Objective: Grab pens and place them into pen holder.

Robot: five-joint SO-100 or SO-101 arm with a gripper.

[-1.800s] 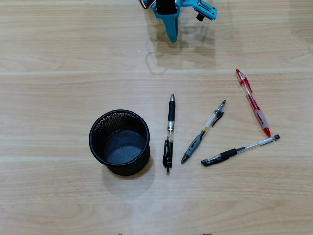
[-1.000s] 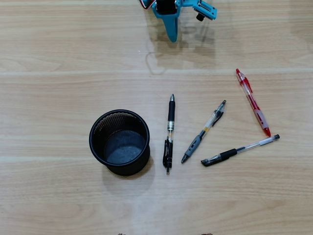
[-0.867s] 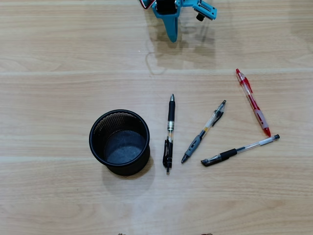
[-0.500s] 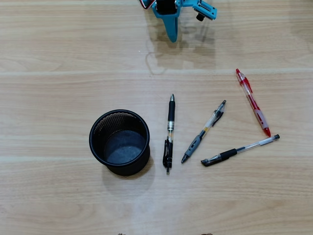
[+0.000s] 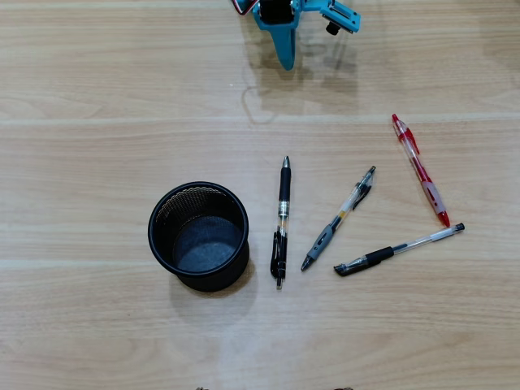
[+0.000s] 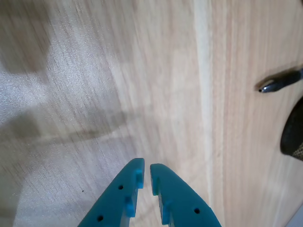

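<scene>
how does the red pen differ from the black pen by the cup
The red pen has a red barrel with a pale grip and lies slanted at the far right of the overhead view; the black pen is dark, lies nearly straight up-down, right beside the pen holder. Both lie flat on the table, untouched.

Wooden table (image 5: 97, 73) — pens (image 5: 281, 221), pen holder (image 5: 154, 231)

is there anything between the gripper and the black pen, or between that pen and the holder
Nothing visible. In the overhead view only bare table lies between the gripper and the black pen. The pen holder stands just left of that pen, with an open gap between them.
</scene>
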